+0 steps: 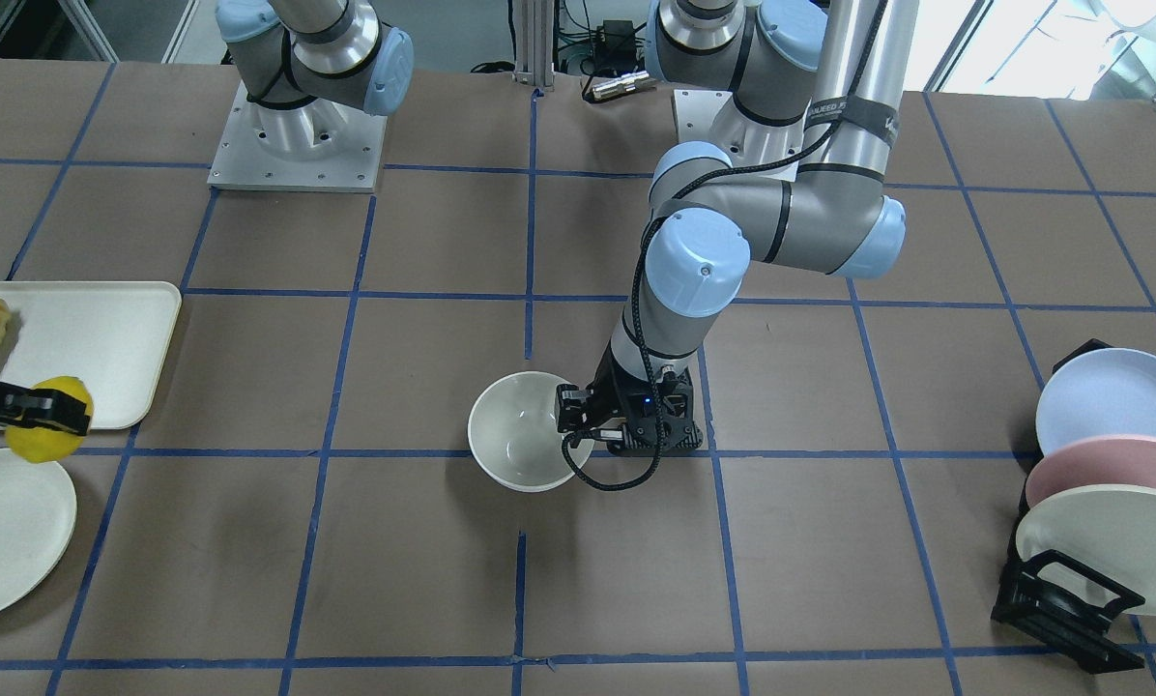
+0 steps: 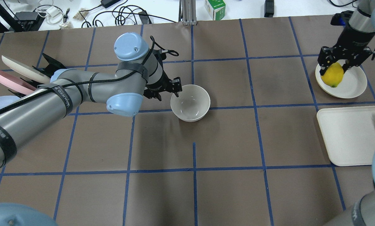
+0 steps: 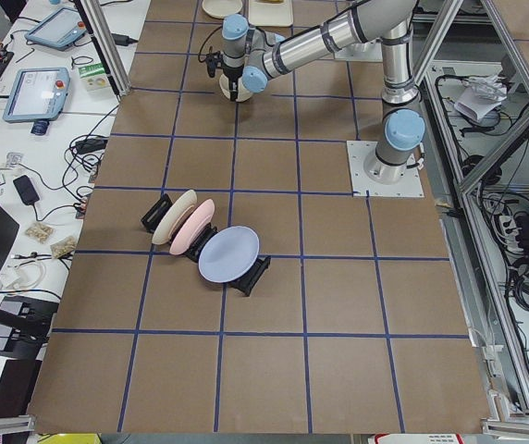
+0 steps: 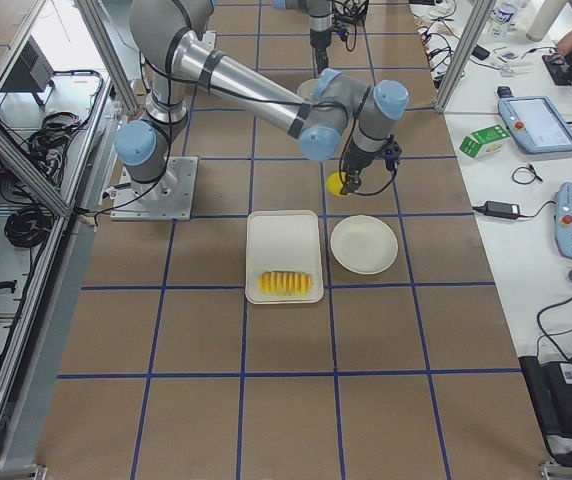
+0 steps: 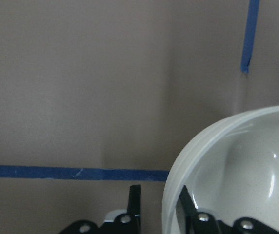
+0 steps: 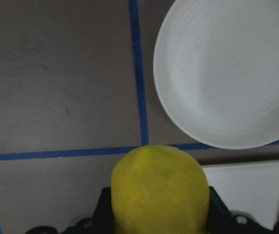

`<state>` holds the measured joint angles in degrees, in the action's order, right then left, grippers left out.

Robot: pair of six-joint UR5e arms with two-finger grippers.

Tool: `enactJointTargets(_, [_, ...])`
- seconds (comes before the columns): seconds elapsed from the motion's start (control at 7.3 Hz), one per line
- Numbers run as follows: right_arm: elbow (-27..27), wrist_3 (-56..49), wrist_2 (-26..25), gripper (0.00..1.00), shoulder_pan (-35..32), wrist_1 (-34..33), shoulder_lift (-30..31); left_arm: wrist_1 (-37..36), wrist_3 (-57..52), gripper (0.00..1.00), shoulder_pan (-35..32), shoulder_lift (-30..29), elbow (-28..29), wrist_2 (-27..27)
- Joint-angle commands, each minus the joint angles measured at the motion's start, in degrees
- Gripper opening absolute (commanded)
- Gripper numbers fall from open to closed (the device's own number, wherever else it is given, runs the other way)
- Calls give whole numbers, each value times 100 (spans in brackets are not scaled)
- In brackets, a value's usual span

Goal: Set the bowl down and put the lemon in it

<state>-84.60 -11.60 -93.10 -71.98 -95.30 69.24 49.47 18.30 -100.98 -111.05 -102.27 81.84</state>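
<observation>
The work surface is one brown paper-covered table (image 2: 225, 150) marked into squares with blue tape. One small deep cream-white glossy bowl (image 2: 190, 105) stands upright and empty near the table centre. The left gripper (image 1: 566, 416) is positioned at the bowl's rim on the left arm's side. Its two black fingers (image 5: 135, 204) straddle the rim, one outside and one inside. The jaws are parted, and a gap shows between the outer finger and the bowl wall. The right gripper (image 2: 333, 67) is closed around one smooth bright yellow oval lemon (image 2: 332, 76), holding it clear of the table, well apart from the bowl and near one flat cream-white round plate (image 2: 352, 86). Beside that plate lies one rectangular cream tray (image 2: 347, 135) carrying one ridged yellow-orange bread roll. On the left arm's side, one black rack (image 1: 1061, 609) holds three plates on edge: one pale blue (image 3: 227, 256), one pink (image 3: 197, 228), one cream (image 3: 174, 217).
</observation>
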Motion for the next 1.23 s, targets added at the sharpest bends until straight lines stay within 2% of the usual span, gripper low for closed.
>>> enactJointTargets(0.0, [-4,1583,2,0,-1128,284,309,1478,-446,96,130,573,590,373])
enactJointTargets(0.14, [-4,2269,20,0,-1647,284,362,2531,-1068,96,209,802,977,716])
enactJointTargets(0.41, [-31,2766,20,0,-2527,162,354,3487,-2088,95,533,1320,1261,1069])
enactJointTargets(0.68, [-92,2785,229,0,-3039,-486,170,3971,-2435,96,710,1909,1375,1176])
enactJointTargets(0.82, [-92,2777,266,0,-3189,-620,30,4122,-2436,96,963,1894,1446,1107])
enactJointTargets(0.96, [-101,2777,292,0,-3382,-804,-120,4080,-2436,96,1253,1789,1472,697])
enactJointTargets(1.1, [-101,2777,301,0,-3523,-1023,-252,4080,-2349,96,1317,1788,1473,589])
